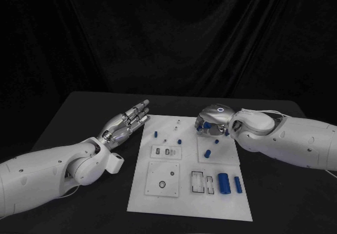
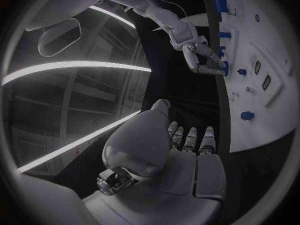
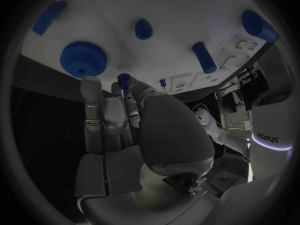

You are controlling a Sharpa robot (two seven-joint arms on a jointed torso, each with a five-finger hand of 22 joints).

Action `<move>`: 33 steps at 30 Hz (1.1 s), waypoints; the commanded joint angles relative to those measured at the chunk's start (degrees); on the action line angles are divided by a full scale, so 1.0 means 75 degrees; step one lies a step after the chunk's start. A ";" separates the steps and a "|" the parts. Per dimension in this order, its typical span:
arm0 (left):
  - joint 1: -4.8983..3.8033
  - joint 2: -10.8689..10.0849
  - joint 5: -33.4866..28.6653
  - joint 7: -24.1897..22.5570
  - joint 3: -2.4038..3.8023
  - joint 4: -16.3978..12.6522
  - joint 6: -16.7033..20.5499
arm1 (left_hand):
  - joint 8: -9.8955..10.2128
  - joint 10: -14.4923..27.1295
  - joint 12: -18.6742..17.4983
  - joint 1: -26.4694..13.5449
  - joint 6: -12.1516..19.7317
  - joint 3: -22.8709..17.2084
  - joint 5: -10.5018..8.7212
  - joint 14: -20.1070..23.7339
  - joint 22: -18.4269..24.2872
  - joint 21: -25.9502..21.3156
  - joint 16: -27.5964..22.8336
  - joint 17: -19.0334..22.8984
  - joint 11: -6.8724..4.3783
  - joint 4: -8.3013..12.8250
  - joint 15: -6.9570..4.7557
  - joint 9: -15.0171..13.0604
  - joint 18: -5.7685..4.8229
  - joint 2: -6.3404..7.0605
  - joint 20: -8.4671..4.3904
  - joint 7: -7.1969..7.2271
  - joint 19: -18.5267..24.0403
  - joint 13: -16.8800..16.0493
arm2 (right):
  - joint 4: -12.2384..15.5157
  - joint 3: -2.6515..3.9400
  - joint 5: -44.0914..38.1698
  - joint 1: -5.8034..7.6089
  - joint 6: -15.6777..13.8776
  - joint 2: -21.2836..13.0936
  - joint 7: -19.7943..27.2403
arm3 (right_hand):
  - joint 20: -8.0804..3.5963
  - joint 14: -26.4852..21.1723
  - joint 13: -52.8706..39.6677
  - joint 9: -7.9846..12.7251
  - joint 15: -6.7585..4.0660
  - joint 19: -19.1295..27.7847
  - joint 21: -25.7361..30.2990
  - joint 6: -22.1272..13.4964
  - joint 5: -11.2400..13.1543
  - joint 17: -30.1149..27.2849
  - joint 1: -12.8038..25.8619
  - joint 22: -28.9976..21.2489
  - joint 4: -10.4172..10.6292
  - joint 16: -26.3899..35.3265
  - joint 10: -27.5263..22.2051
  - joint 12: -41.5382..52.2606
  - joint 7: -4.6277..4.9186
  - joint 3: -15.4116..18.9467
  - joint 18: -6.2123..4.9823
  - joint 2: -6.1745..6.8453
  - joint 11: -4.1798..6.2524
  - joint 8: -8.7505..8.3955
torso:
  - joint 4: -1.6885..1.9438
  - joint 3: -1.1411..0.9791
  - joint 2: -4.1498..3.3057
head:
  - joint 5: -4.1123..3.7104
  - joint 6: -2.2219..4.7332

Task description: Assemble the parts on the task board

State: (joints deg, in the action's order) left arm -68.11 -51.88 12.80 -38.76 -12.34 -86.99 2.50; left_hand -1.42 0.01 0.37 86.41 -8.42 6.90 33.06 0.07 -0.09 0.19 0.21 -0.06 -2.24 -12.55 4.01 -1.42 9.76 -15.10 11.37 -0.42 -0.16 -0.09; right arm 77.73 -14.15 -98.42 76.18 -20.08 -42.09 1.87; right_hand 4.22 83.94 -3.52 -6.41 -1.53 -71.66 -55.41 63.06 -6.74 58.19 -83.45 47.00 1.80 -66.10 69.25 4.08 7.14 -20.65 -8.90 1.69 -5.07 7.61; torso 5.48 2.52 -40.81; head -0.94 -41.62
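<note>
- Right hand (image 1: 213, 123) is over the far half of the task board (image 1: 187, 209), fingers curled down. In the right wrist view I see a small blue gear (image 3: 124, 80) pinched at the fingertips (image 3: 128, 101), so I read it as held.
- Large blue gear (image 3: 83, 58) sits on the board just beside that pinch. My guess at the step: seat the small gear next to it so the teeth mesh.
- To do it well, I'd keep the small gear's axis square to the board, find its post or hole first, lower slowly, and twist slightly if the teeth clash. I can't make out the post from here.
- Don't loosen the pinch until the gear sits flat; it's tiny and would roll off among the other parts.
- Left hand (image 1: 127, 122) is flat and spread, holding nothing, hovering beside the board's left edge, apart from it. Fine there; keep it out of the right arm's path.
- Other parts: a blue peg (image 1: 208, 154) mid-board, two blue cylinders (image 1: 224, 183) near the right edge closer to me, and small blue pieces (image 1: 179, 141) scattered on the far half.
- Writing: only an upside-down mark on my own body in the right wrist view; I take it as the Sharpa logo. I can't read any labels on the board or parts.
</note>
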 commanded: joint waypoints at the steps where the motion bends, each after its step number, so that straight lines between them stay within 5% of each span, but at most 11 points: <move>1: -0.0011 0.0023 0.0011 -0.0140 0.0006 0.0019 -0.0070 | -0.0049 -0.0002 -0.0050 0.0074 -0.0076 -0.0049 0.0042 -0.0010 0.0012 -0.0026 -0.0028 0.0008 0.0040 -0.0003 0.0051 -0.0013 0.0071 -0.0002 0.0060 0.0010 0.0022 0.0012 | 0.0051 0.0025 0.0385 0.0186 -0.0466 0.0069 0.0078 | 0.0068 0.0085 -0.0019 -0.0012 0.0031 0.0012 -0.0019 0.0058 0.0154 0.0005 -0.0097 0.0028 0.0002 -0.0017 0.0259 -0.0051 -0.0023 -0.0046 0.0037 -0.0012 0.0216 -0.0011 | 0.0007 0.0003 0.0011 | 0.0088 -0.0016; 4: -0.0011 0.0059 0.0011 -0.0153 0.0006 0.0050 -0.0055 | -0.0049 -0.0002 -0.0050 0.0074 -0.0072 -0.0051 0.0043 -0.0010 0.0012 -0.0026 -0.0028 0.0008 0.0041 -0.0001 0.0051 -0.0012 0.0071 -0.0001 0.0061 0.0008 0.0022 0.0012 | -0.0022 0.0036 0.0462 0.0284 -0.0445 0.0208 0.0056 | 0.0075 0.0084 -0.0014 -0.0013 0.0036 0.0023 -0.0031 0.0045 0.0358 0.0010 -0.0107 0.0065 0.0009 -0.0016 0.0237 -0.0070 -0.0023 -0.0043 0.0036 -0.0010 0.0211 -0.0042 | 0.0000 0.0012 0.0022 | 0.0099 -0.0037; 11: -0.0010 0.0124 0.0011 -0.0178 0.0006 0.0109 -0.0033 | -0.0009 -0.0002 -0.0050 0.0061 0.0084 -0.0094 0.0047 -0.0010 0.0012 -0.0026 -0.0028 0.0008 0.0035 0.0030 0.0024 0.0015 0.0065 0.0017 0.0036 0.0032 0.0022 0.0012 | -0.0507 0.0053 0.0611 0.0344 -0.0382 0.0741 0.0049 | 0.0086 0.0065 -0.0011 -0.0003 0.0054 0.0059 -0.0013 -0.0005 0.0218 -0.0042 -0.0077 0.0077 0.0027 0.0033 0.0174 -0.0077 0.0000 -0.0017 0.0034 0.0075 0.0186 -0.0103 | -0.0001 0.0017 0.0014 | 0.0149 -0.0072; 15: -0.0009 0.0141 0.0011 -0.0189 0.0006 0.0121 -0.0014 | 0.0080 -0.0002 -0.0050 -0.0017 0.0535 -0.0175 0.0040 -0.0010 0.0012 -0.0026 -0.0028 0.0008 -0.0023 0.0059 0.0017 0.0080 0.0064 0.0045 0.0020 0.0264 0.0022 0.0012 | -0.0839 0.0056 0.0639 0.0299 -0.0338 0.1037 0.0063 | 0.0096 0.0060 -0.0010 0.0002 0.0064 0.0067 -0.0021 -0.0023 0.0120 -0.0047 -0.0069 0.0105 0.0036 0.0041 0.0148 -0.0079 0.0007 -0.0018 0.0036 0.0115 0.0176 -0.0132 | 0.0024 0.0013 0.0006 | 0.0150 -0.0082; 19: -0.0009 0.0166 0.0011 -0.0191 0.0006 0.0135 0.0000 | 0.0123 -0.0002 -0.0050 -0.0098 0.0795 -0.0236 0.0025 -0.0010 0.0012 -0.0026 -0.0028 0.0008 0.0072 0.0065 0.0023 0.0121 0.0064 0.0070 0.0025 0.0586 0.0022 0.0012 | -0.1195 0.0057 0.0653 0.0239 -0.0252 0.1323 0.0059 | 0.0102 0.0056 -0.0007 0.0007 0.0071 0.0071 -0.0026 -0.0045 0.0099 -0.0051 -0.0057 0.0121 0.0048 0.0047 0.0118 -0.0085 0.0015 -0.0017 0.0038 0.0132 0.0166 -0.0153 | 0.0034 0.0002 -0.0010 | 0.0112 -0.0097; 23: -0.0009 0.0174 0.0011 -0.0191 0.0006 0.0148 0.0014 | 0.0176 -0.0002 -0.0050 -0.0161 0.1064 -0.0311 0.0017 -0.0010 0.0012 -0.0026 -0.0028 0.0008 0.0208 0.0079 0.0032 0.0175 0.0063 0.0104 0.0040 0.1088 0.0022 0.0012 | -0.1422 0.0058 0.0658 0.0199 -0.0183 0.1497 0.0003 | 0.0112 0.0047 -0.0008 0.0012 0.0080 0.0078 -0.0033 -0.0064 0.0088 -0.0068 -0.0013 0.0145 0.0083 0.0063 0.0088 -0.0082 0.0017 0.0000 0.0041 0.0169 0.0157 -0.0179 | 0.0055 -0.0004 -0.0046 | 0.0131 -0.0072; 33: -0.0009 0.0177 0.0011 -0.0175 0.0006 0.0172 0.0013 | 0.0179 -0.0002 -0.0050 -0.0167 0.1080 -0.0324 0.0016 -0.0010 0.0012 -0.0026 -0.0028 0.0008 0.0223 0.0083 0.0038 0.0178 0.0063 0.0109 0.0044 0.1160 0.0022 0.0012 | -0.1578 0.0059 0.0661 0.0135 -0.0132 0.1612 -0.0035 | 0.0123 0.0037 -0.0008 0.0020 0.0092 0.0080 -0.0055 -0.0091 0.0050 -0.0074 0.0033 0.0194 0.0122 0.0073 0.0052 -0.0084 0.0025 0.0012 0.0047 0.0214 0.0145 -0.0214 | 0.0131 -0.0005 -0.0128 | 0.0018 0.0015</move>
State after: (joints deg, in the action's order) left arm -68.11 -50.66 12.82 -38.78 -12.34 -85.61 2.60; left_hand -0.45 -0.01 0.37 85.57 -0.22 4.70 33.06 0.08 -0.06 0.19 0.21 -0.08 -0.96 -11.93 4.00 -0.13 9.76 -14.26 11.57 8.00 0.04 -0.05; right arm 65.97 -13.75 -93.55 77.34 -21.44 -30.05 2.25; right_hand 4.82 83.94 -3.50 -6.34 -1.11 -71.05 -55.61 62.85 -6.08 57.62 -83.21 48.40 2.38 -65.82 69.74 3.29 7.38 -20.55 -8.93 2.87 -4.16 6.25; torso 6.24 2.46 -41.54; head -0.64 -41.63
